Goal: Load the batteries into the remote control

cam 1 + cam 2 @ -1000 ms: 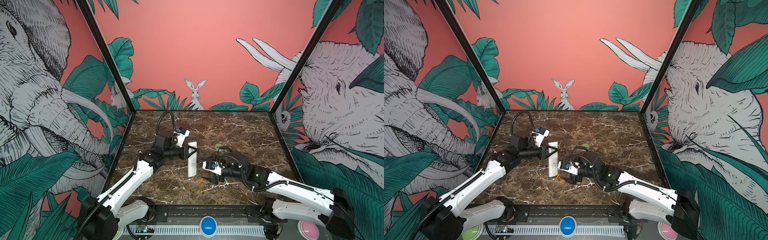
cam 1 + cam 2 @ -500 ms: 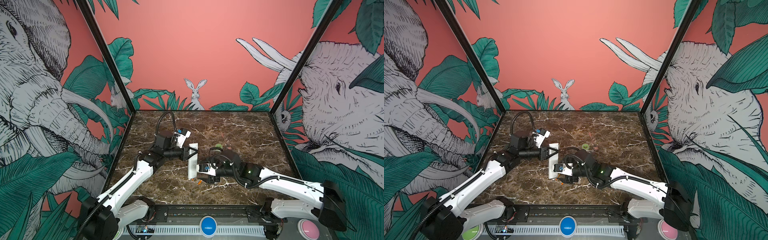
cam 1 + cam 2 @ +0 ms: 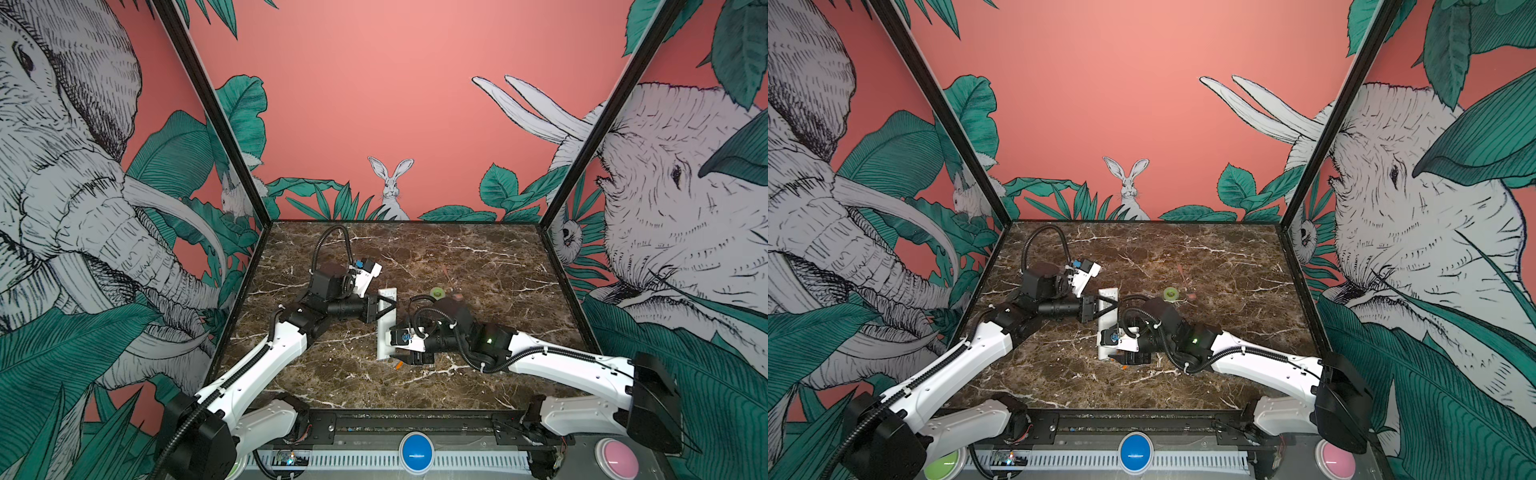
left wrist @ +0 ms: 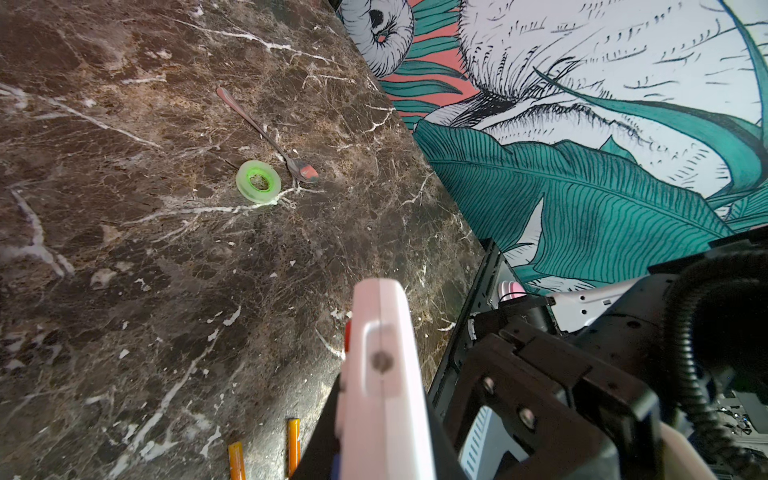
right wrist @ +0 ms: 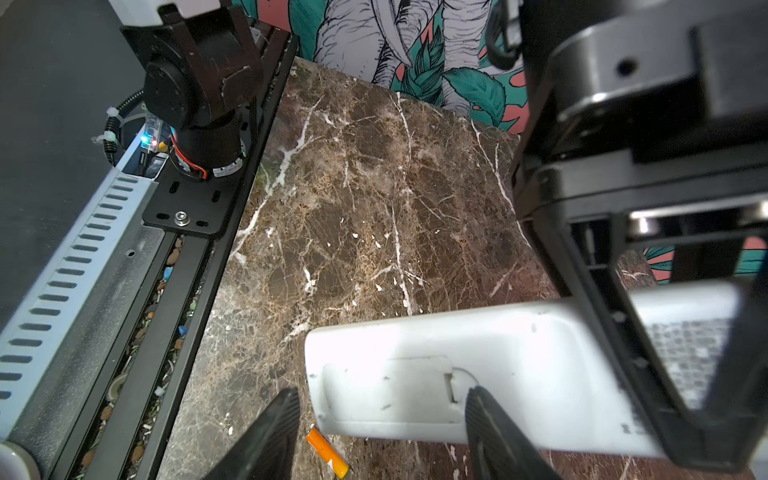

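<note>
The step in hand is the opening of the battery cover, which is closed on the plain white back of the remote control. The left gripper is clamped across the far part of the remote and holds it back-up over the table (if its near end rests on the table, I cannot tell). The right gripper has its jaws apart and they stand on both sides of the cover, one finger at the small latch. It holds nothing. The two batteries lie on the table just beside the near end of the remote, not yet loaded. I judge the next move needs the finger to catch the latch and draw the cover off, while the left grip does not give way.
</note>
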`<action>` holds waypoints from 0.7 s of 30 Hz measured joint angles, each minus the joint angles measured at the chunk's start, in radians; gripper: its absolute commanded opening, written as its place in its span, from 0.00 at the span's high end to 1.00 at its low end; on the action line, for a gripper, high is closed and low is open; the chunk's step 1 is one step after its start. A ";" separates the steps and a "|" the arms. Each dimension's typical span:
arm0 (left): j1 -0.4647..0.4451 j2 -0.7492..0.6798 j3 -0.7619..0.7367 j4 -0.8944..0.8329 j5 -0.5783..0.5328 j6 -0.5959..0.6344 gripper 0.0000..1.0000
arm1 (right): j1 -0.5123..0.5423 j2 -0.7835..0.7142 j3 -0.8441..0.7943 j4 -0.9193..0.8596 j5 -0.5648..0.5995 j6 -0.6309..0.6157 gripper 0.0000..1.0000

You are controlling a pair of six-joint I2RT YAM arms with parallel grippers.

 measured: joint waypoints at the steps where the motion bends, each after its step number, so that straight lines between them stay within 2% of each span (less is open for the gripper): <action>1: 0.000 0.000 -0.001 0.005 0.000 -0.003 1.00 | 0.000 0.003 0.000 0.000 0.000 -0.001 0.38; 8: 0.001 0.000 -0.014 0.019 0.000 -0.009 1.00 | 0.000 0.024 0.000 0.000 0.000 -0.008 0.38; 12: 0.001 0.000 -0.023 0.028 0.002 -0.013 1.00 | 0.000 0.025 0.000 0.005 0.007 -0.015 0.34; 21: 0.001 -0.001 -0.032 0.058 0.010 -0.023 1.00 | 0.003 0.025 0.000 0.021 0.013 -0.016 0.32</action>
